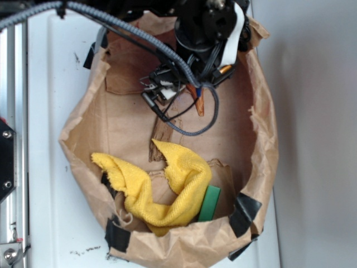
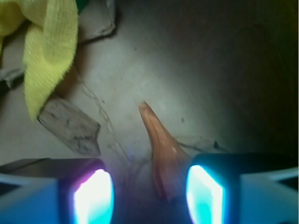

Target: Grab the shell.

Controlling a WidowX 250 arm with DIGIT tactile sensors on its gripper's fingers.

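Note:
The shell (image 2: 161, 149) is orange-brown and glossy. It lies on the brown paper floor with its thin point aimed away from me. Its wider end reaches in between my fingers, nearer the right pad (image 2: 204, 191) than the left pad (image 2: 93, 198). My gripper (image 2: 149, 198) is open and low over the paper, with a clear gap only on the left of the shell. In the exterior view the shell (image 1: 199, 102) shows as an orange sliver just under my gripper (image 1: 192, 90), at the back of the paper bag (image 1: 262, 139); cables hide the fingers there.
A flat dull brown wood scrap (image 2: 70, 126) lies left of the shell, also seen mid-bag (image 1: 160, 137). A crumpled yellow cloth (image 1: 167, 184) and a green block (image 1: 210, 204) fill the bag's front. The bag's raised paper walls ring the area.

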